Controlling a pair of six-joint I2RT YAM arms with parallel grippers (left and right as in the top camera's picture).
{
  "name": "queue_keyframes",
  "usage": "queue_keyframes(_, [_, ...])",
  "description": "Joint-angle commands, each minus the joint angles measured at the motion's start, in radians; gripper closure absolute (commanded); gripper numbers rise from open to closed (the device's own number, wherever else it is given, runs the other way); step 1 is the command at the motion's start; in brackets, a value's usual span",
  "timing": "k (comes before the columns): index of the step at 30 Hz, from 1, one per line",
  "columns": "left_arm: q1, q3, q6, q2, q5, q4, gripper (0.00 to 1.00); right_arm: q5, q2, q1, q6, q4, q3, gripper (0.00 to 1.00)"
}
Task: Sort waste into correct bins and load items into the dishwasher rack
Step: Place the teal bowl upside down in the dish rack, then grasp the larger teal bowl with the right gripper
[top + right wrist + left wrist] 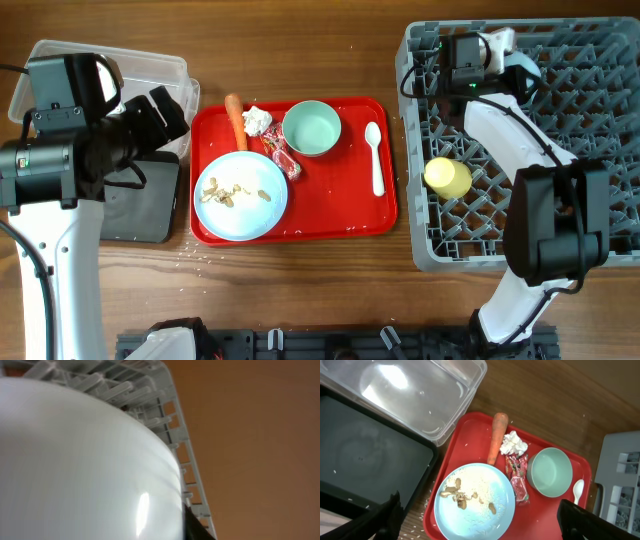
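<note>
On the red tray (340, 212) lie an orange carrot (236, 118), crumpled tissue (256, 120), a red wrapper (283, 156), a light blue plate (255, 215) with beige scraps (225, 192), a pale green bowl (311, 128) and a white spoon (375, 155). My left gripper (165, 112) is open and empty, above the tub and black tray; its wrist view looks down on the plate (480, 520) and carrot (497, 437). My right gripper (500, 50) is at the rack's (600, 120) far side. A pale bowl (75, 460) fills its view. A yellow cup (447, 177) lies in the rack.
The clear tub (150, 65) stands at the far left with the black tray (140, 215) in front of it, both left of the red tray. Rice grains are scattered on the wood near the tray's left edge (427, 502). The rack's rim (185, 450) runs beside the bowl.
</note>
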Motion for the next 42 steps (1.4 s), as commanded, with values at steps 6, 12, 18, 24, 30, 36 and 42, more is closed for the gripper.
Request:
queue_keyframes(6, [-0.003, 0.016, -0.01, 0.004, -0.01, 0.003, 0.0, -0.75, -0.082, 0.036, 0.298, -0.385, 0.17, 0.3])
queue_keyframes(12, [-0.003, 0.016, -0.01, 0.004, -0.01, 0.003, 0.0, -1.091, -0.208, 0.096, 0.298, -0.5, 0.296, 0.28])
queue_keyframes(18, [-0.002, 0.016, -0.01, 0.004, -0.01, 0.003, 0.0, -1.17, -0.206, 0.209, 0.353, -0.508, 0.296, 0.28])
queue_keyframes(24, [-0.002, 0.016, -0.01, 0.004, -0.01, 0.003, 0.0, -1.208, -0.188, 0.229, 0.425, -0.465, 0.296, 0.34])
queue_keyframes(30, [-0.002, 0.016, -0.01, 0.004, -0.01, 0.003, 0.0, -1.292, -0.099, 0.297, 0.444, -0.468, 0.289, 0.38])
queue_keyframes(36, [-0.002, 0.016, -0.01, 0.004, -0.01, 0.003, 0.0, -1.278, 0.081, 0.369, 0.53, -0.47, 0.282, 0.42])
queue_keyframes(42, [-0.002, 0.016, -0.01, 0.004, -0.01, 0.003, 0.0, -1.342, 0.187, 0.369, 0.558, -0.424, 0.282, 0.54])
